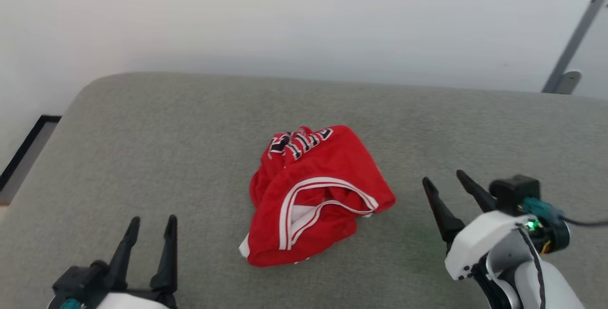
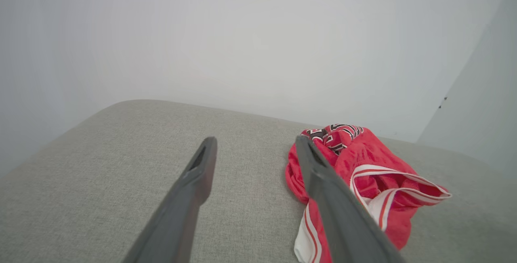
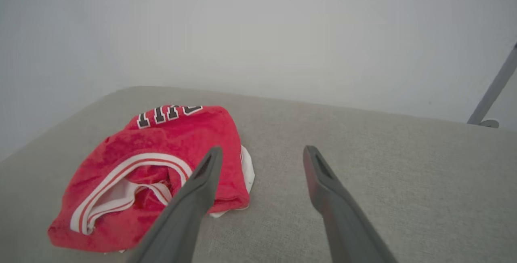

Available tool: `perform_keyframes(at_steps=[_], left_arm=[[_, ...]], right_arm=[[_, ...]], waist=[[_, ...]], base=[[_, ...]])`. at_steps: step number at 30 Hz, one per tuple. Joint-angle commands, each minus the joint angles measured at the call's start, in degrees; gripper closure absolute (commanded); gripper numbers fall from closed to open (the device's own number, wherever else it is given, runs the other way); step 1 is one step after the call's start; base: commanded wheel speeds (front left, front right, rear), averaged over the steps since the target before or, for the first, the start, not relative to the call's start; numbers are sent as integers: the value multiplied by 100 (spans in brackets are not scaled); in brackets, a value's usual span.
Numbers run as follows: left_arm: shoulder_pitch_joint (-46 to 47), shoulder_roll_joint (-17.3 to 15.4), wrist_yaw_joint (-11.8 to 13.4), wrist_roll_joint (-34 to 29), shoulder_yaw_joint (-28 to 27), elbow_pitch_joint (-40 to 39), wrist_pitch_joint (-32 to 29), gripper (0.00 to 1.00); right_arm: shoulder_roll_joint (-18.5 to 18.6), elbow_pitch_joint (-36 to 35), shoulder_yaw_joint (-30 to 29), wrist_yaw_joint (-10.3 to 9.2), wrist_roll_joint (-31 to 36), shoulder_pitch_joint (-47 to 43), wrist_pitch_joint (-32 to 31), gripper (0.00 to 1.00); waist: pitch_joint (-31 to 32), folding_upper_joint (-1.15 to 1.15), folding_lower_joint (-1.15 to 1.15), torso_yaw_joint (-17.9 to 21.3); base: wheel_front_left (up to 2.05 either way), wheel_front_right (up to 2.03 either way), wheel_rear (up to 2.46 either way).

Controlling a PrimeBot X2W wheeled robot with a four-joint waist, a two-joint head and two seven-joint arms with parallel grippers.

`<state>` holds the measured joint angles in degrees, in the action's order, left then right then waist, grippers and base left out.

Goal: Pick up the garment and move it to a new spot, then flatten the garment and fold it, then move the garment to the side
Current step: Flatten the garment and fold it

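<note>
At lower left, left gripper [image 1: 153,219]: 2 dark fingers spread fully apart, nothing between them, well clear of the cloth. At lower right, right gripper [image 1: 443,177]: same wide spread, empty, near the garment [image 1: 323,181] yet apart from it. Between the 2 grippers, a crumpled red heap, with black white-outlined letters bunched at the far edge, white-and-red striped trim looping across the near side, and white lining peeking out at the bottom. Underneath, a grey fabric cushion [image 1: 166,124] with a rounded far-left corner. Behind, a pale wall [image 1: 285,14]; at far right, a slanted grey metal pole [image 1: 577,33].
</note>
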<state>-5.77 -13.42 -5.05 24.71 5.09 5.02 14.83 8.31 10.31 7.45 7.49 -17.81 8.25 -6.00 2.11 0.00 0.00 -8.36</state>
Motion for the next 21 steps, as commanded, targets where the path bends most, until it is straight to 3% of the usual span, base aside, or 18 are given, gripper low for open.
perform_keyframes(at_steps=[1,9,21], left_arm=[[92,-2,-18,-29,21,-9,-18,0],[514,59,-72,-23,223,1,-26,0],[943,255,-154,38,426,291,31,0]], right_arm=[[62,73,87,1,-53,98,-70,0],[580,732,792,1,-297,951,-611,0],[906,1862,1880,1,-582,1916,-1645,0]], waist=[[-108,0,0,-147],[-629,0,0,-676],[-1129,0,0,-1209]], base=[[0,0,0],[0,0,0],[0,0,0]])
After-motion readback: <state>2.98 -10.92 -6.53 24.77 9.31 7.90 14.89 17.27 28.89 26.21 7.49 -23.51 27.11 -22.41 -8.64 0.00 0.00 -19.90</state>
